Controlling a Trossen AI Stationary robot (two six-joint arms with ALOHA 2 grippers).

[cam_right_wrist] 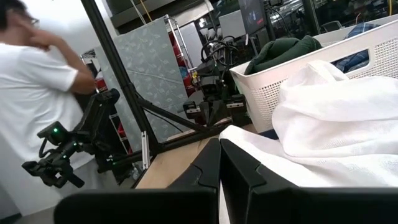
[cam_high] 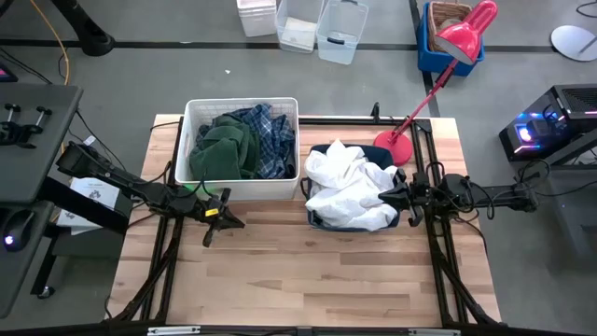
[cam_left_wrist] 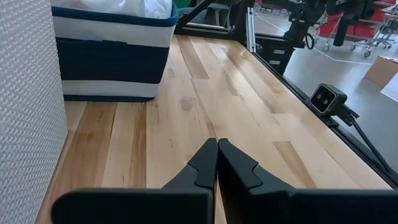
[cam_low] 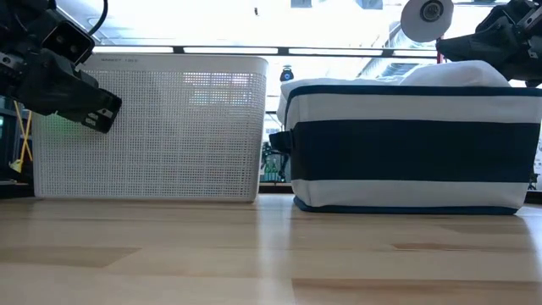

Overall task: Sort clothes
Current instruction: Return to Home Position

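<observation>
We spot small raised writing on white bin (cam_low: 144, 59) rim, too small to read. Dark green garment (cam_high: 224, 149) and plaid shirt (cam_high: 272, 131) lie inside; white clothes (cam_high: 350, 182) heaped in striped bin (cam_low: 406, 152) just beside, on pale wood table (cam_high: 308, 271). We see left gripper (cam_left_wrist: 217, 143) fingers pressed together, near white bin's front corner; right gripper (cam_right_wrist: 219, 143) likewise closed, at striped bin's right side. Grey floor (cam_high: 140, 75), red lamp (cam_high: 438, 65), person (cam_right_wrist: 37, 93) in white shirt beyond.

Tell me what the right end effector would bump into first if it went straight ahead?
Probably the crumpled white fabric garments heaped in the navy-and-white striped fabric bin. The shut right end effector points at that heap from close by, though depth is unclear.
</observation>
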